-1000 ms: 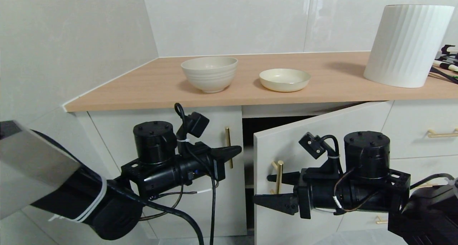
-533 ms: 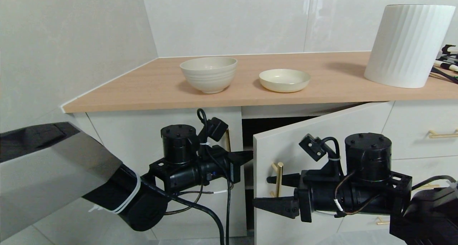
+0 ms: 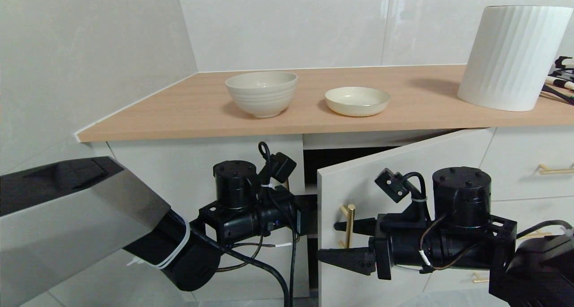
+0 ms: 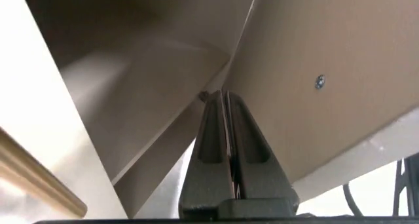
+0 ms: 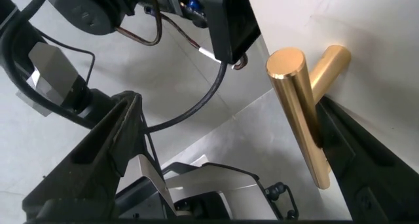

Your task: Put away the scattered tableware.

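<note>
Landmark: the ajar cabinet door. We see the left hand, fingers pressed together, poking into the gap at the door's free edge. The right hand is spread about the door's brass handle (one finger on either side). The bowl and shallow dish sit apart on the bench above the door.

bowl: 1 | shallow dish: 1 (both cream) | ribbed white canister: 1 | open cabinet door: 1
</note>
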